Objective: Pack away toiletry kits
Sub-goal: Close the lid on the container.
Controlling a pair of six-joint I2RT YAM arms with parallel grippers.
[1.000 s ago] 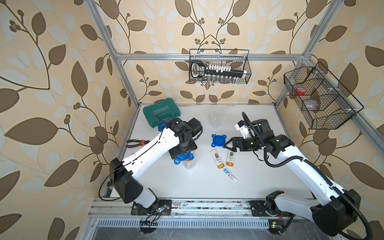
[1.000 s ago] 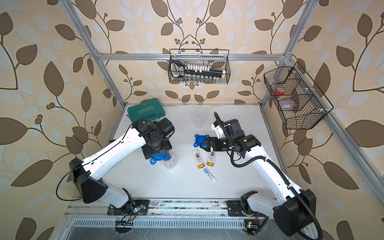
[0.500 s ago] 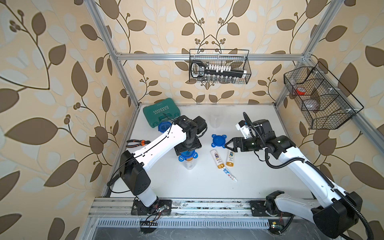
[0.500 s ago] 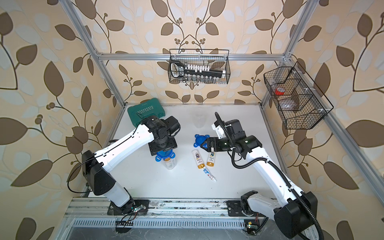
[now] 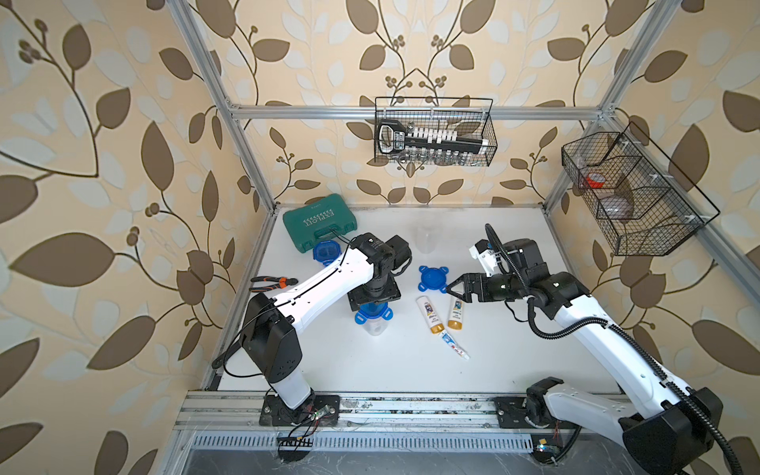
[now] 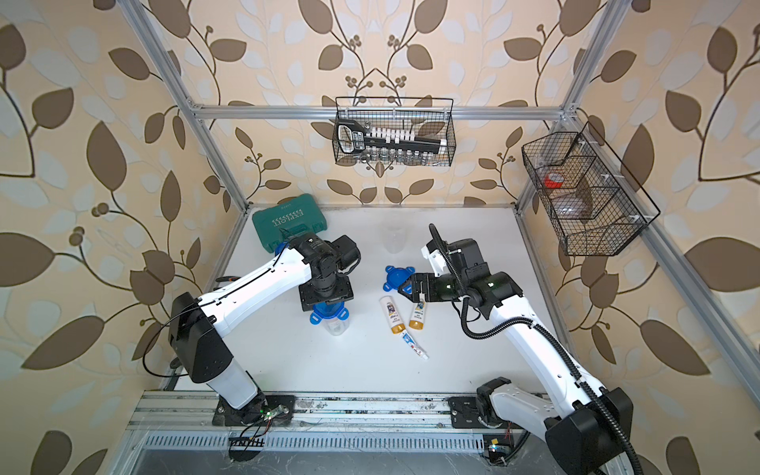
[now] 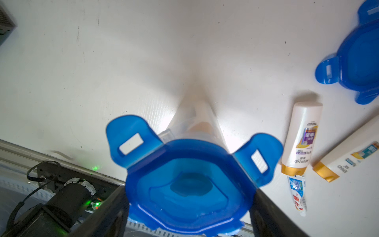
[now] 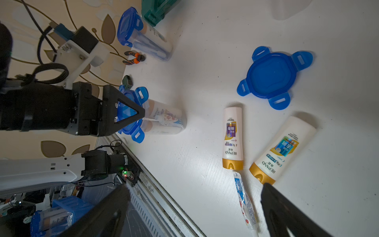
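- Left gripper: jaws spread wide, clasping the blue lid by two opposite sides, atop the jar.
- The jar stands upright, long axis vertical, left of the table's centre.
- Right gripper: jaws wide apart, empty, above a flat-lying bottle, gold cap toward the front edge.

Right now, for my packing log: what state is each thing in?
front jar, upright, filled.
front lid, on it, tabs unlatched.
left gripper, closed on front lid.
corner jar, lidded, latched.
back jar, open, empty.
loose lid, off, lying flat.
bottles, capped, lying out.
tube, lying out.
right gripper, open, empty.
case, closed.
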